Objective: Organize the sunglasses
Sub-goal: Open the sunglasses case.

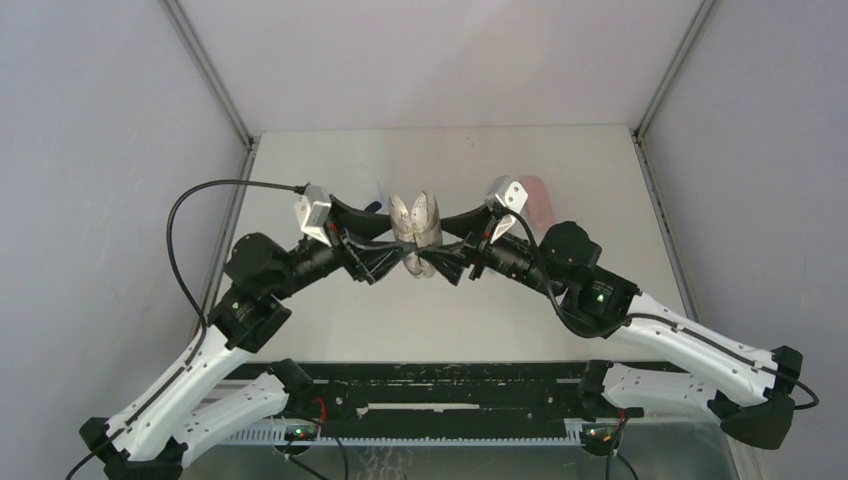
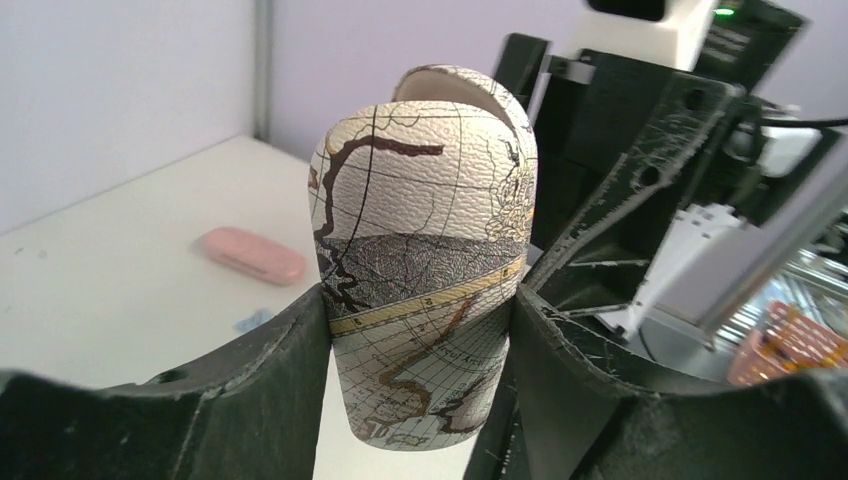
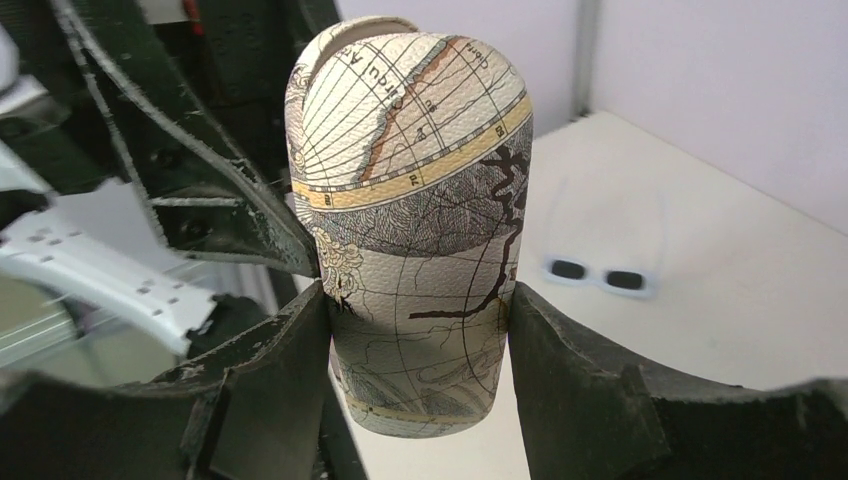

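Note:
A map-printed glasses case (image 1: 418, 225) is held upright above the table between both arms, its two halves slightly parted at the top. My left gripper (image 2: 420, 340) is shut on one half of the case (image 2: 425, 240). My right gripper (image 3: 418, 340) is shut on the other half (image 3: 415, 210). In the top view the two grippers meet at the case, left (image 1: 398, 262) and right (image 1: 442, 262). The white-framed sunglasses (image 3: 600, 277) lie open on the table beyond the case. The black-framed sunglasses are out of view.
A pink oval case (image 1: 537, 200) lies on the table at the back right and also shows in the left wrist view (image 2: 252, 255). A scrap of light-blue cloth (image 2: 252, 320) lies near it. Grey walls enclose the white table (image 1: 440, 320).

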Action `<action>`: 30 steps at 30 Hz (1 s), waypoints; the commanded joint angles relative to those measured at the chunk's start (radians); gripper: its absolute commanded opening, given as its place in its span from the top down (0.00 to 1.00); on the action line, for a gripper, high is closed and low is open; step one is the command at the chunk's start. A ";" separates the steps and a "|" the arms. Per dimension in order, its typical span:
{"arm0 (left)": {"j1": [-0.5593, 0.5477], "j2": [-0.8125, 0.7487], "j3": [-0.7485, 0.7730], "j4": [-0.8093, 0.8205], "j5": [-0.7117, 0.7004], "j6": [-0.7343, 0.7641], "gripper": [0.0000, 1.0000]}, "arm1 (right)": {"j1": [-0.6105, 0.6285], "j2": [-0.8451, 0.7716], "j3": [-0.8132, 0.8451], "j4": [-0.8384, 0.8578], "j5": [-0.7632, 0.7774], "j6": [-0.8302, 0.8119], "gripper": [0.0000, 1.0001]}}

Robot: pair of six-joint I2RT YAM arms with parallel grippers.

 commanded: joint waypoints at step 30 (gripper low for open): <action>-0.003 -0.283 -0.039 -0.579 -0.797 0.049 0.00 | -0.013 0.484 0.259 -0.538 0.675 -0.452 0.98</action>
